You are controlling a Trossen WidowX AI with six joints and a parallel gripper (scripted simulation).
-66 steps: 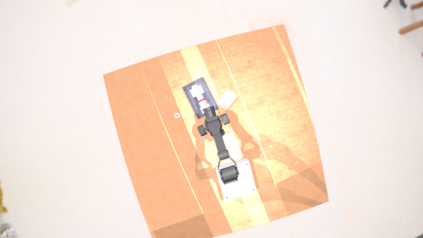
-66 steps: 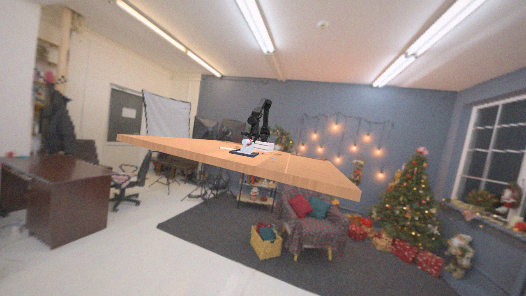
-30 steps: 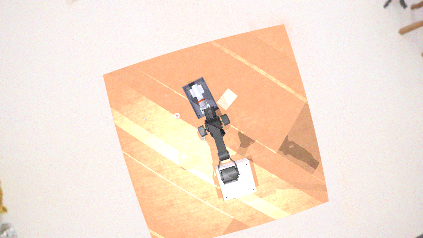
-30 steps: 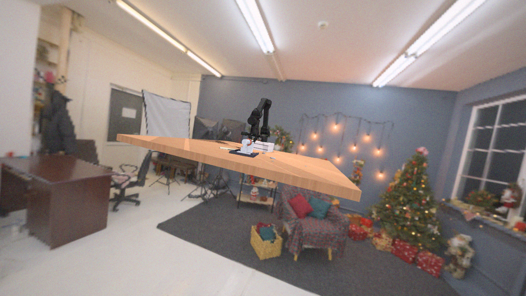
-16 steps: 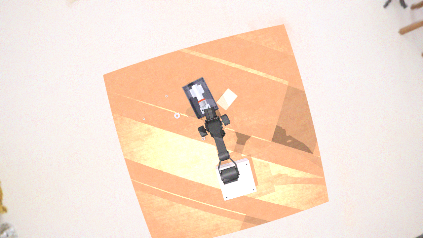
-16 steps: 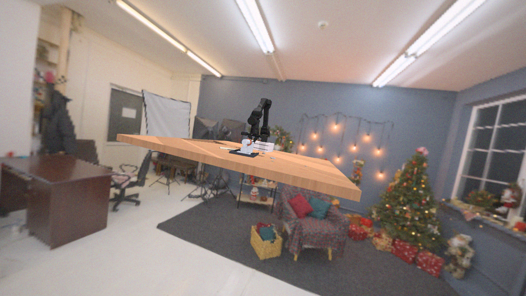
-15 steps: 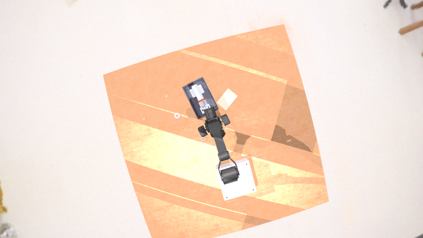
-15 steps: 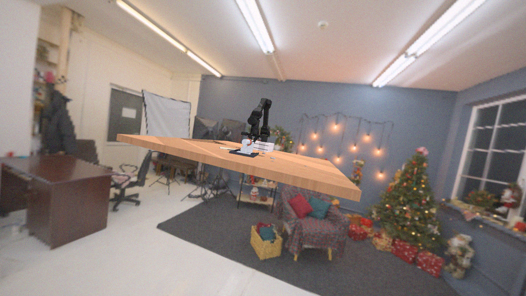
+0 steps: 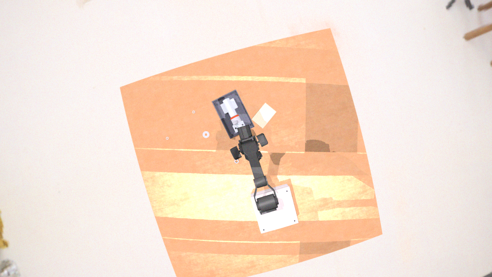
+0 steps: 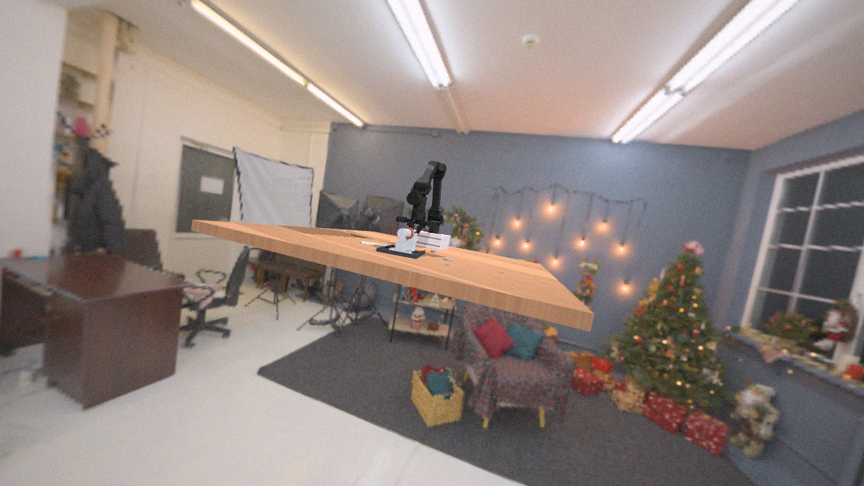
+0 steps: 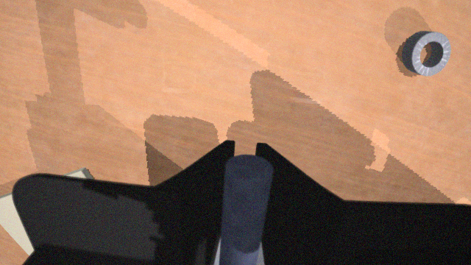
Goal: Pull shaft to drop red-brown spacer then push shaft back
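The dark base [image 9: 222,119] [image 10: 386,250] carries the white housing block [image 9: 227,106] at its far end and a pale bracket [image 9: 237,127] near my gripper. The red-brown spacer [image 9: 234,117] [image 10: 412,234] shows as a thin band across the shaft, between block and bracket. Whether it touches the block is too small to tell. My gripper [image 11: 244,151] is shut on the dark blue-grey shaft [image 11: 246,210], whose round end shows between the fingers. In the overhead view the arm hides the held end. Other spacers on the shaft cannot be told apart.
A pale flat plate [image 9: 264,115] [image 11: 15,221] lies right of the base. Several loose rings lie on the table, among them a larger one [image 9: 205,134] left of the base and one [image 9: 236,161] by the arm. The arm stands on a white mount [image 9: 281,213].
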